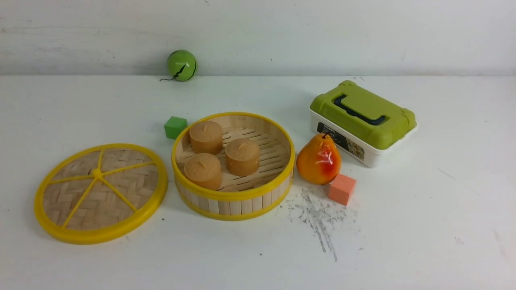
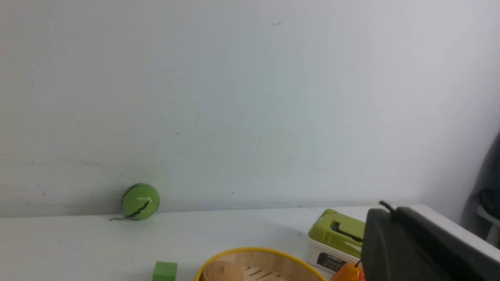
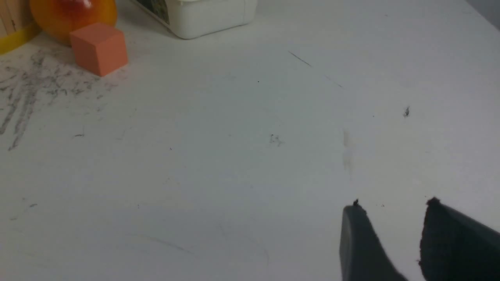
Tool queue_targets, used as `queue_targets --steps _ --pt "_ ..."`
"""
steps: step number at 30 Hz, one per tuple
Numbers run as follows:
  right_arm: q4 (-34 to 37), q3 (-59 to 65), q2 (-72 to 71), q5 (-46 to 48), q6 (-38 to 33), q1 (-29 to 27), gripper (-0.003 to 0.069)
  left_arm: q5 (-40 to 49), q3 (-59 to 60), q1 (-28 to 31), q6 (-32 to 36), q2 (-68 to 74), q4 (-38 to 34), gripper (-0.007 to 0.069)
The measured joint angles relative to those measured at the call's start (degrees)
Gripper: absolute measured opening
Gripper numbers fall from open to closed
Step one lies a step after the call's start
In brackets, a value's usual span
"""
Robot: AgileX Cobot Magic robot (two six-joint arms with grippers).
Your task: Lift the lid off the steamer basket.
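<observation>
The lid (image 1: 100,193) lies flat toward the desk's left edge, just beside the steamer basket (image 1: 234,199), likely nearer the left gripper (image 2: 384,210), whose jaws are pressed together, while the right gripper (image 3: 392,205) has its jaws spread.

The front view is lit brightly and evenly by diffuse light from above, and the white worktop (image 1: 403,225) is almost washed out. Only faint, soft-edged shadows are cast, falling slightly to the left of the steamer basket (image 1: 234,201), the lid (image 1: 100,235) and the green-topped box (image 1: 387,129). A small glare spot is seen on the glossy pear (image 1: 318,161). In the left wrist view the wall (image 2: 250,97) is given a cool grey cast, and the left gripper (image 2: 390,222) is shown as a dark, unfocused mass. In the right wrist view the worktop is rendered greyer, and the right gripper (image 3: 394,205) is blurred and underexposed.
</observation>
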Motion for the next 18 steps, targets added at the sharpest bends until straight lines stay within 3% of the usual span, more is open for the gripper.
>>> queue_targets --steps 6,12,15,18 --pt "0.0 0.0 0.0 0.0 0.0 0.0 0.024 2.44 0.0 0.06 0.0 -1.22 4.92 -0.0013" --pt "0.0 0.0 0.0 0.0 0.0 0.0 0.024 10.34 2.75 0.2 0.0 -8.0 6.57 -0.0013" --pt "0.0 0.0 0.0 0.0 0.0 0.0 0.024 15.07 6.82 2.72 -0.89 -15.05 6.57 -0.0013" --pt "0.0 0.0 0.0 0.0 0.0 0.0 0.024 19.28 11.22 8.8 -1.06 -18.91 5.52 -0.0013"
